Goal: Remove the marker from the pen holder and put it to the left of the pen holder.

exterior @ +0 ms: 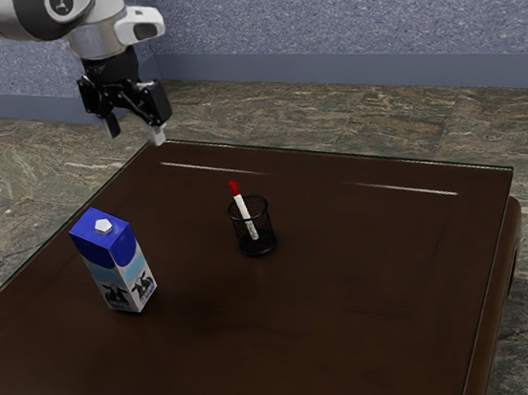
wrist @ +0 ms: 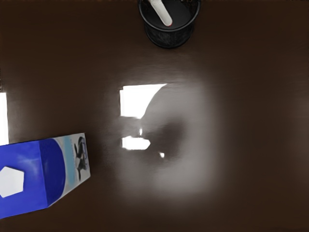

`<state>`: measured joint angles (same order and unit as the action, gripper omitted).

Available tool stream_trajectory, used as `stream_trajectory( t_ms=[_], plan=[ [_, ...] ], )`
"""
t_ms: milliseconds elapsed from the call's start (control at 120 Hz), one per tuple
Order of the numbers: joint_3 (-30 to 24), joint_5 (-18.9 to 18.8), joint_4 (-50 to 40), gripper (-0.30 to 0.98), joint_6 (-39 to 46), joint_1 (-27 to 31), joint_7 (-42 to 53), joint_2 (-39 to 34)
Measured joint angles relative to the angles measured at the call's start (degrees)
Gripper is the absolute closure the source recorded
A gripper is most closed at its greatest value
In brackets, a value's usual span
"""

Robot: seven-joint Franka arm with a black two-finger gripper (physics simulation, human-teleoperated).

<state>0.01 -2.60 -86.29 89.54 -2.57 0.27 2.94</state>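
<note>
High up at the exterior view's upper left hangs my gripper, its two fingers spread wide with nothing between them. It is well away from the pen holder, a black mesh cup upright near the table's middle. A white marker with a red end leans inside the cup, red end up and sticking out over the rim. In the wrist view the pen holder is at the top edge, with part of the marker inside it.
A blue and white milk carton stands upright on the brown table, toward the exterior view's left from the pen holder. The carton is in the wrist view too, beside bright reflections on the tabletop.
</note>
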Motion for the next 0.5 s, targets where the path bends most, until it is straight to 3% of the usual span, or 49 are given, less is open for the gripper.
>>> stream_trajectory(
  t_ms=[200, 300, 500],
  plan=[
    [1.05, -0.87, 0.89, 0.00, 2.60, -0.10, -0.25, 2.56],
    [3.64, -0.45, 3.19, 0.00, 4.90, 1.16, -0.31, 10.73],
    [6.37, 6.26, 17.52, 0.00, 6.88, 3.75, -0.52, 29.58]
  ],
)
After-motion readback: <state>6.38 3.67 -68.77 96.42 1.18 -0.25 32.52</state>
